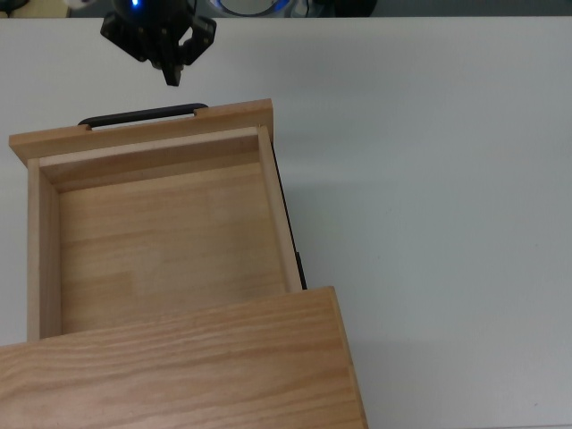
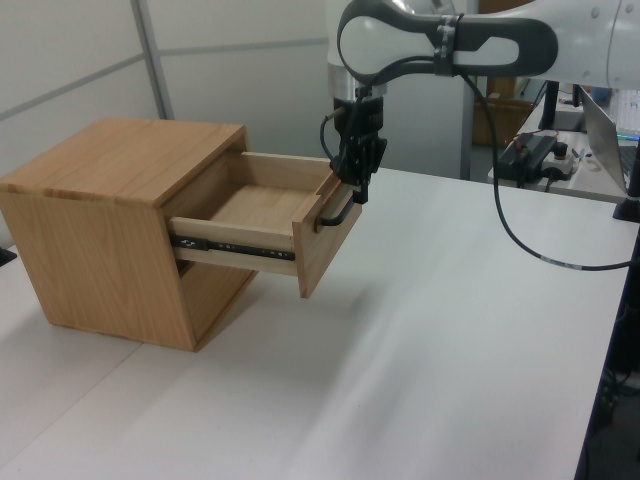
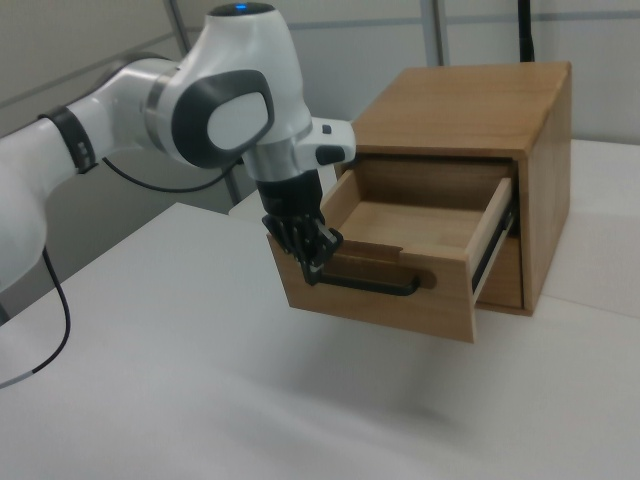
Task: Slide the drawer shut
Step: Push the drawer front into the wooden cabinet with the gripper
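So the cabinet (image 2: 110, 215) sits on the bench (image 2: 430, 340), toward the left view's left. The drawer (image 2: 270, 215) sticks well out of its front, pulled toward the left view's right. Its handle (image 1: 143, 115) runs along the outer face of the front panel. The hand (image 1: 172, 73) hangs just in front of that handle, near one end. Looks like it's a hair off, not touching, but hard to say.
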`<act>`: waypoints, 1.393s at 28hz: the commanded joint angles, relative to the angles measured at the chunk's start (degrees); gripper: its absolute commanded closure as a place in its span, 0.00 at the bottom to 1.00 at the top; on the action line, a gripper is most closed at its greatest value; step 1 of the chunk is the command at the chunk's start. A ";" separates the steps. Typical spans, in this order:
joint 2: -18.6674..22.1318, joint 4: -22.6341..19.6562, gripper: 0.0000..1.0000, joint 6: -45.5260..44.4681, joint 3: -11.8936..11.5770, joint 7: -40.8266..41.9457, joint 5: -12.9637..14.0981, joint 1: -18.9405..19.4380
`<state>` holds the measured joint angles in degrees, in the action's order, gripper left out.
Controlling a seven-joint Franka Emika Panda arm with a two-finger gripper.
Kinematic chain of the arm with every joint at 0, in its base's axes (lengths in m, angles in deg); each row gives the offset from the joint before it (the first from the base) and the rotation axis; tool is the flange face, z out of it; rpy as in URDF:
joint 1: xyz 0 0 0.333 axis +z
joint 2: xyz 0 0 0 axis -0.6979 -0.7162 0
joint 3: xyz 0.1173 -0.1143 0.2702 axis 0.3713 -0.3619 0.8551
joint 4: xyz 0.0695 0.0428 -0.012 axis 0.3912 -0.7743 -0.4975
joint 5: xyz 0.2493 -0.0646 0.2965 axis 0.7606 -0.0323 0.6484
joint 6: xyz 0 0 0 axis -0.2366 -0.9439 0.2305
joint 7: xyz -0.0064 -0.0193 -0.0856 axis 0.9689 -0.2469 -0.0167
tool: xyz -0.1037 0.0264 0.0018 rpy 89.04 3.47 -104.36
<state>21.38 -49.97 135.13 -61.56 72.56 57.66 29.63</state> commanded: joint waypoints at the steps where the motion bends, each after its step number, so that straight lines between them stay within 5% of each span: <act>1: -1.92 -0.09 1.00 -0.34 -0.14 0.64 -1.60 0.39; 21: -7.90 0.26 1.00 14.15 -0.05 -6.91 -7.14 3.65; 39: -11.68 2.37 1.00 28.39 0.39 -7.18 -9.16 4.52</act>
<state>11.35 -49.06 160.30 -61.55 67.01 50.03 33.52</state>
